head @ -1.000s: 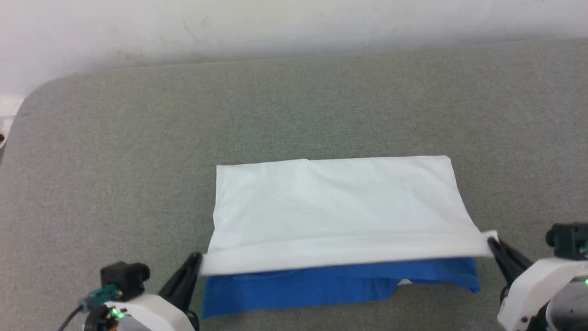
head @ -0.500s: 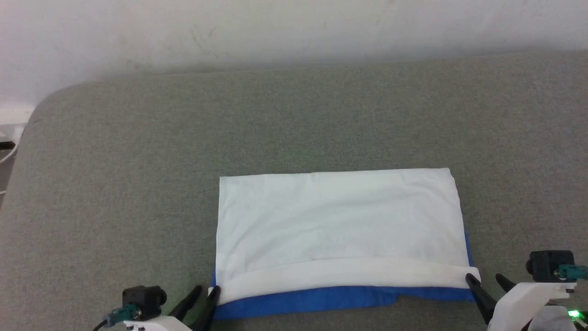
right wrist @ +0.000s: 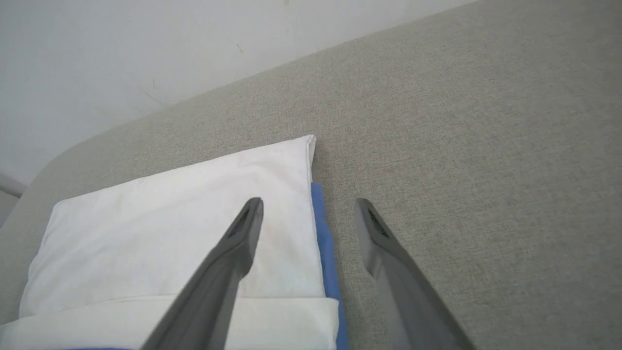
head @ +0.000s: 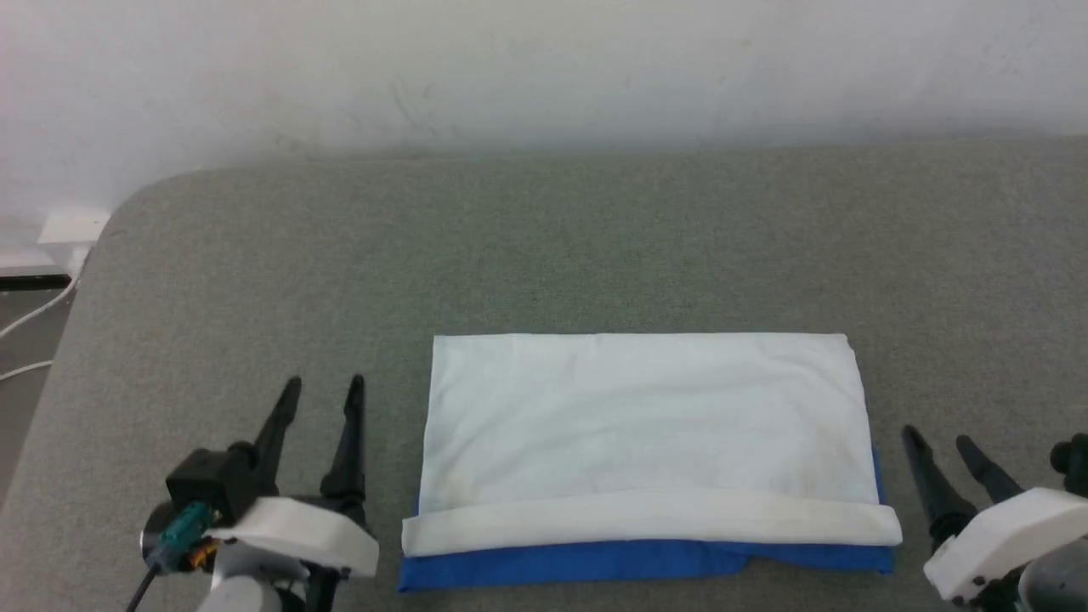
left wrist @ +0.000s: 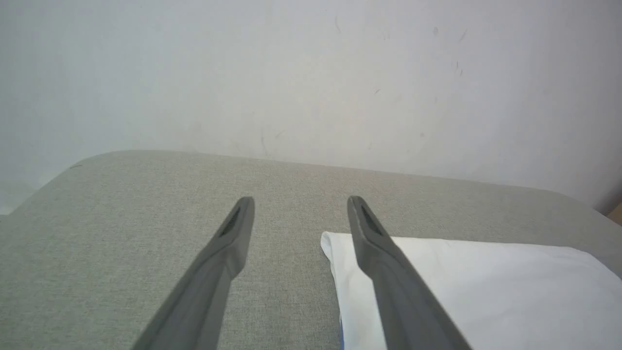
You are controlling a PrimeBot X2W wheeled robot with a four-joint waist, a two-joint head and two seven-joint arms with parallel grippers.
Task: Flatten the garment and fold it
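Garment [head: 646, 425], a thin white fabric shirt with blue trim: limp, light, probably best pinched at near corners. Left pincer [head: 324, 382] and right pincer [head: 936, 436] stand open, empty.

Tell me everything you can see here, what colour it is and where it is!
garment: one, white on top with blue showing along the near edge, folded in a rectangle, lying near the table's front.
table: one, grey-green, cloth-covered, under the garment.
wall: one, white, behind the table.
cables: two, white, past the table's left edge.
left gripper: one, dark fingers, open, left of the garment, apart from it.
right gripper: one, dark fingers, open, right of the garment, apart from it.
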